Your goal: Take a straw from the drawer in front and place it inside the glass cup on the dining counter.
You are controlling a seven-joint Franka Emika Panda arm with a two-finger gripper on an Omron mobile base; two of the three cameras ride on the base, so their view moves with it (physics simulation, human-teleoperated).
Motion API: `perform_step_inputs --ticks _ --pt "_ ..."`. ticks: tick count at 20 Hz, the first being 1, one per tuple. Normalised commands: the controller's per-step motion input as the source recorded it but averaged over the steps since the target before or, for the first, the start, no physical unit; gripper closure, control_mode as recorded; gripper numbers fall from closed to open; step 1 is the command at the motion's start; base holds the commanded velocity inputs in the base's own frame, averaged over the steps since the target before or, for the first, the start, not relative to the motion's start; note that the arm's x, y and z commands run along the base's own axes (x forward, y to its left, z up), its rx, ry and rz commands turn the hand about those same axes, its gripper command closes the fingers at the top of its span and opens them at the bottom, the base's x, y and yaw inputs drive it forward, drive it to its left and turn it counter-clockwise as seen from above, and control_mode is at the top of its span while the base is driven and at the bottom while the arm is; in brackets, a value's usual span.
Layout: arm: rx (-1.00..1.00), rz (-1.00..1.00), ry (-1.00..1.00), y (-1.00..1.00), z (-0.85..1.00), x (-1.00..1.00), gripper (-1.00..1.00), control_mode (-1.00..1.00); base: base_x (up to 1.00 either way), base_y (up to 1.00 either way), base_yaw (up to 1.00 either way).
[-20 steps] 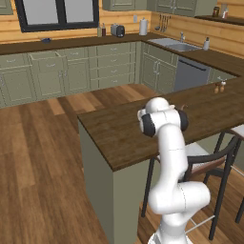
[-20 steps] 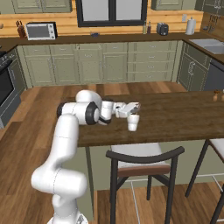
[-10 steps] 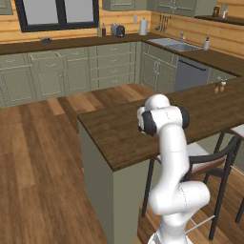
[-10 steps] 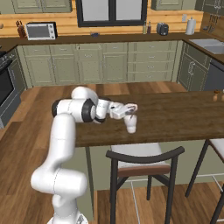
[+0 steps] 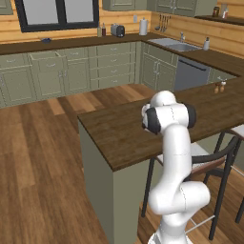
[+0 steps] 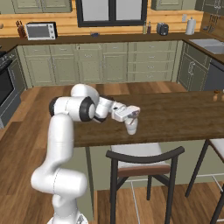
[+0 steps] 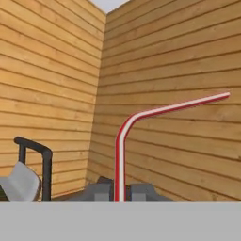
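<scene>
Warm timber planks line the kitchen walls, with sage-green cabinets beneath them, and before me runs the long dark-brown wood-grain dining counter (image 6: 175, 114) on its plain sage-green base, a dark-legged stool with a pale seat (image 6: 141, 162) tucked against its near side. From my hand's camera, the thin reddish-pink straw with white striping (image 7: 123, 141) rises straight up from between my fingertips, then bends sharply and runs off to the right; it is far slimmer than either dark finger (image 7: 96, 192). My two-finger gripper (image 6: 132, 112) is clamped tight on the straw's lower end. In the right base view it sits just above the small clear glass cup (image 6: 131, 126), which stands on the counter near its front edge; the straw itself is too fine to pick out there, so I cannot tell whether its tip has reached the cup. Compared with a second ago, my hand has drawn closer over the cup and tipped more steeply downward, while the cup has shifted slightly toward the counter's near edge and the stool has kept its place. My white arm climbs from the base, folds at the dark elbow (image 6: 87, 109), and reaches level across the counter to the right, wrist angled down toward the glass
</scene>
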Motion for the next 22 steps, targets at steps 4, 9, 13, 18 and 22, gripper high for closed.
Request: perform_step_inputs --ticks 4,9,13,18,22 --pt "-0.01 0.0 -0.1 -0.01 -0.29 0.32 1.0 -1.0 0.0 0.0 0.0" --pt "-0.06 0.0 -0.11 0.01 -0.17 0.24 -1.0 -1.0 0.0 0.0 0.0" --pt "0.0 0.0 -0.28 0.0 0.0 0.0 -1.0 -1.0 0.0 0.0 0.0" --pt "0.0 0.0 -0.38 0.26 0.24 -0.09 -1.0 -1.0 0.0 0.0 0.0" --pt "0.0 0.15 -0.67 0.76 0.55 -0.2 -1.0 -1.0 0.0 0.0 0.0"
